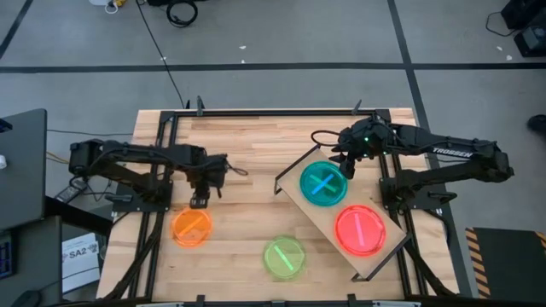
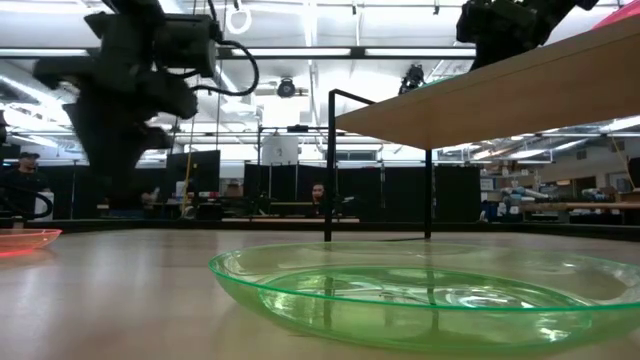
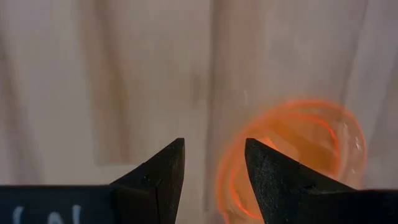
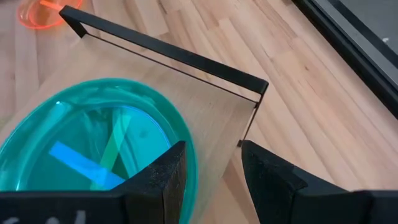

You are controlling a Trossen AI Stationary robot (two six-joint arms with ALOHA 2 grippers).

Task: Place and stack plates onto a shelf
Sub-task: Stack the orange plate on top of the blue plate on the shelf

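The light-wood shelf (image 1: 339,211) stands slantwise on the table's right half. On it rest a teal plate (image 1: 323,182), with a blue and a green bar crossed inside it, and a pink plate (image 1: 359,229). An orange plate (image 1: 191,227) and a green plate (image 1: 283,257) lie flat on the tabletop. My left gripper (image 1: 200,202) hangs open, pointing down, just beyond the orange plate's far rim (image 3: 298,149). My right gripper (image 1: 345,167) is open above the shelf's far end, at the teal plate's rim (image 4: 93,143).
The shelf's black wire frame (image 4: 168,53) rises at its far end, close to my right gripper. In the low view the green plate (image 2: 420,295) fills the foreground, with the shelf (image 2: 500,95) above it. Bare wood lies between the two arms.
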